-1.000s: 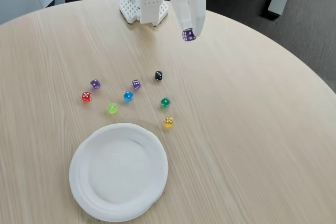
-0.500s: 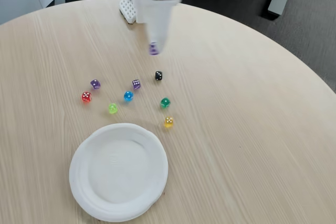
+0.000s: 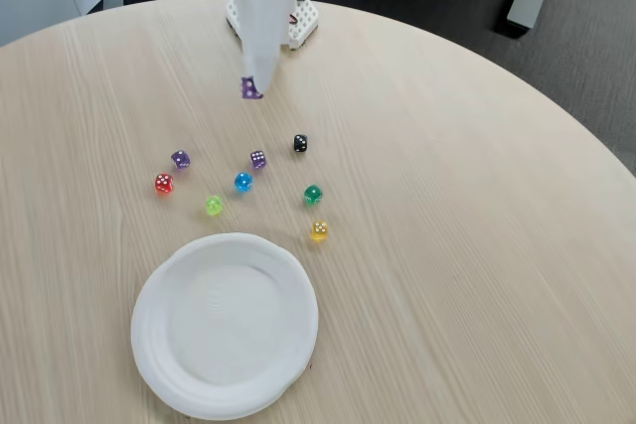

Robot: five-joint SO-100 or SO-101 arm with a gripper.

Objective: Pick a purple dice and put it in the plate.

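Observation:
In the fixed view my white gripper [image 3: 251,86] hangs above the table's far middle, shut on a purple dice [image 3: 251,88] held at its tip. Two more purple dice lie on the wood: one [image 3: 180,159] at the left of the group and one [image 3: 257,159] near its middle. The round white plate [image 3: 225,324] sits at the near edge, well below the gripper and empty.
Other dice are scattered between gripper and plate: red [image 3: 163,184], blue [image 3: 242,182], light green [image 3: 214,206], black [image 3: 300,144], dark green [image 3: 313,195], yellow [image 3: 319,231]. The arm's white base [image 3: 298,22] stands at the table's far edge. The round table drops off at right.
The gripper has swung leftward across the far side of the table, carrying the purple dice with it. The dice on the table and the plate have stayed put.

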